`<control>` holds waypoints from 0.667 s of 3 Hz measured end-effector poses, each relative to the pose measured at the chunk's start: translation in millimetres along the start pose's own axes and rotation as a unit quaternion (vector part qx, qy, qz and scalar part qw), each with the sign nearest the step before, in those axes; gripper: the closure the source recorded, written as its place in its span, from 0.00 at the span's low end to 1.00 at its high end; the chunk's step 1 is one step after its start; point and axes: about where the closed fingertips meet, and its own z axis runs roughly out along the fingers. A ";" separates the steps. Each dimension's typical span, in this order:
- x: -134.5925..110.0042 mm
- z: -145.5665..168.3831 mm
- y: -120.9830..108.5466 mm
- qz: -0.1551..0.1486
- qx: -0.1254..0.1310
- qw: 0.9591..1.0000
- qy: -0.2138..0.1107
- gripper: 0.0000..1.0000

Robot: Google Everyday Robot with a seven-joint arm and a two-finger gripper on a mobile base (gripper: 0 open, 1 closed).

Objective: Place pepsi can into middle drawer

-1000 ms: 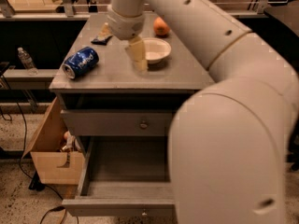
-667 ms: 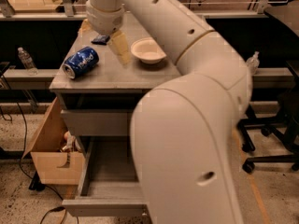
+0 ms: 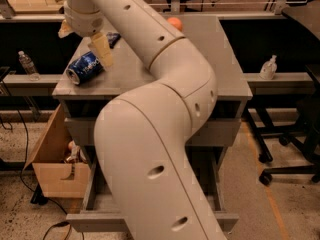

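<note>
The pepsi can, blue with white lettering, lies on its side near the front left corner of the grey cabinet top. My gripper hangs just above and slightly behind the can, its beige fingers spread apart and holding nothing. The middle drawer is pulled out below the closed top drawer front. My large white arm crosses in front and hides most of the drawer's inside and its knob.
An orange and a dark snack packet lie at the back of the cabinet top. An open cardboard box stands on the floor at left. A water bottle and a white bottle stand on the side ledges. A chair base is at right.
My arm has swung left, carrying the gripper from over the white bowl to above the pepsi can. The arm now hides the bowl. The can has not moved.
</note>
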 end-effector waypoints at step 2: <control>-12.8 32.3 -19.0 0.022 -0.010 1.000 -0.014 0.00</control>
